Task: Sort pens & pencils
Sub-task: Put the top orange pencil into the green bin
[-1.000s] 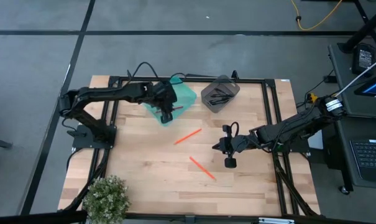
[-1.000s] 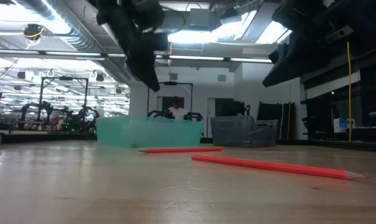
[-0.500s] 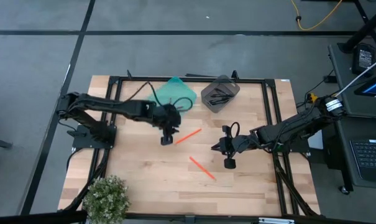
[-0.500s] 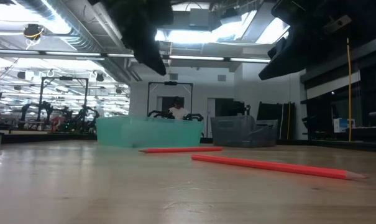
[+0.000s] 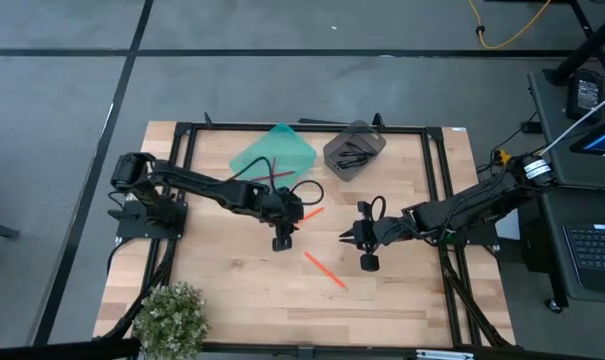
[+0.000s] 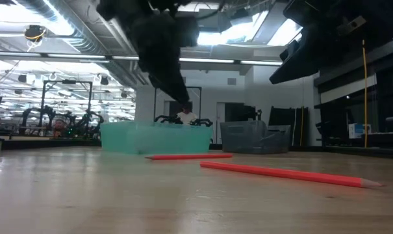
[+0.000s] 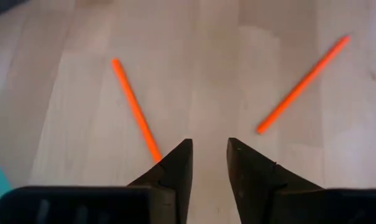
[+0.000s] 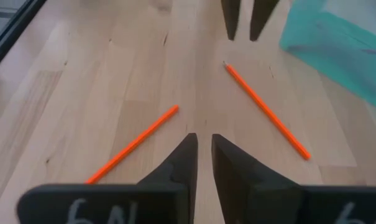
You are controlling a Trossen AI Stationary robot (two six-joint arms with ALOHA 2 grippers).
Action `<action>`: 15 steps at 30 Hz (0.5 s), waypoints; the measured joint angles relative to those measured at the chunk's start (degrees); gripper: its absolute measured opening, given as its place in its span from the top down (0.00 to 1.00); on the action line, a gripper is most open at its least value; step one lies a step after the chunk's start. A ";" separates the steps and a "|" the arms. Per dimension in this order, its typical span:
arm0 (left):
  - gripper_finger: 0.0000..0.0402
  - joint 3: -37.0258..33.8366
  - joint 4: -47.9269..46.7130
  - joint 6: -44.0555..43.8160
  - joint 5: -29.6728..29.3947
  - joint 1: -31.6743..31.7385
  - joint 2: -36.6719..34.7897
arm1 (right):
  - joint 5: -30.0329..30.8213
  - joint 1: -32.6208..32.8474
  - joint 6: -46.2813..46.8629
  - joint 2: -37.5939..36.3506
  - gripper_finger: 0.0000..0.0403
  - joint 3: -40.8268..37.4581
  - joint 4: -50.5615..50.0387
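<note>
Mid-sort at the wooden desk (image 5: 222,275): the left end effector (image 5: 281,243) hovers over the desk's middle, fingers slightly apart and holding nothing, beside the nearer of two loose orange pencils (image 5: 309,214). It looks placed to pick that one next. The second pencil (image 5: 325,269) lies nearby, toward the desk's front edge, neither touching the other. The right end effector (image 5: 368,262) waits just to the right of them, its fingers nearly together and empty, apparently leaving the pick to its partner.

Two bins stand side by side along the far edge. The teal bin (image 5: 265,153) already holds at least two reddish pencils (image 5: 267,172), and the grey bin (image 5: 354,151) holds the black pens (image 5: 356,155), too tangled to count surely. No pens remain loose on the desk. A potted plant (image 5: 171,316) sits at the front left corner.
</note>
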 joint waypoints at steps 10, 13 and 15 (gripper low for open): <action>0.77 0.00 2.07 -5.19 -0.07 3.33 1.73 | 0.00 0.02 -0.08 0.00 0.88 0.00 -0.02; 0.77 0.00 2.00 -5.34 -0.05 3.88 1.73 | 0.00 0.02 -0.13 0.01 0.88 0.00 -0.04; 0.77 0.00 1.94 -5.34 -0.06 4.10 1.73 | 0.00 0.02 -0.18 0.00 0.88 0.00 -0.04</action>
